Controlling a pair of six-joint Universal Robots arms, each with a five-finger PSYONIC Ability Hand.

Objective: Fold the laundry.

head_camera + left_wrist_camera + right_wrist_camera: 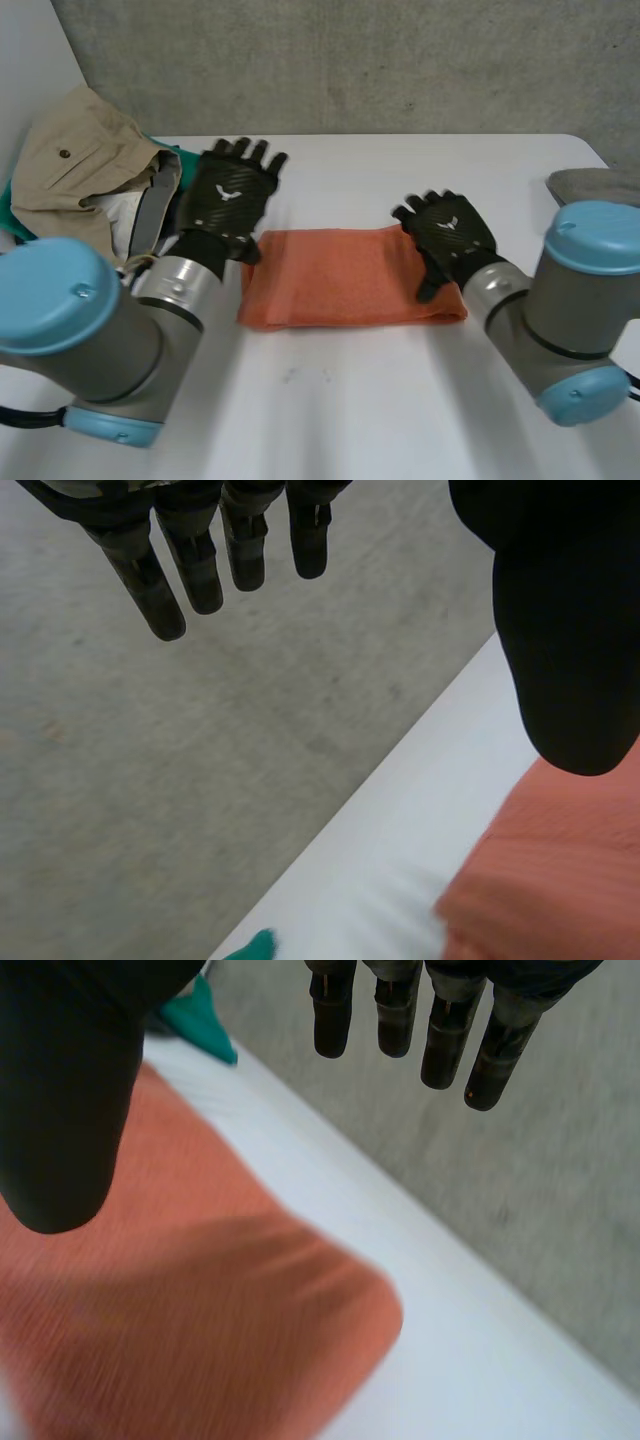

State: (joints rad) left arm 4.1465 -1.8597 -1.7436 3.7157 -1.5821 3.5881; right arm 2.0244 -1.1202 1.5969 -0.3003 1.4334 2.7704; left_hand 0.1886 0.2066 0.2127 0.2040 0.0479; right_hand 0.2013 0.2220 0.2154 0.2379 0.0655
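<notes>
Orange cloth point(340, 275): lies flat on the white table point(400, 400), laid out as a long strip. Its near edge looks doubled, so I'd say it has been folded at least once.

Left hand point(228, 195): at the cloth's left end, by the far corner. The fingers are straight and spread with the thumb held apart, and nothing is held. The thumb tip sits right at the cloth's edge, but from here I can't tell whether it touches.

Right hand point(450, 235): over the cloth's right end, fingers straight and thumb wide, with nothing in it. It seems to hang just above the fabric, not pressing it.

Why placed so: with one hand at each short end, they look set to bring the ends together for another fold.

Beige garment point(80, 160): heaped beyond the cloth's left end with a teal piece point(200, 1020) under it, probably laundry waiting its turn.

Grey cloth point(595, 183): well beyond the orange cloth's right end, at the table's edge and out of the way.

Progress: this piece is partly folded, and the heap is untouched.
</notes>
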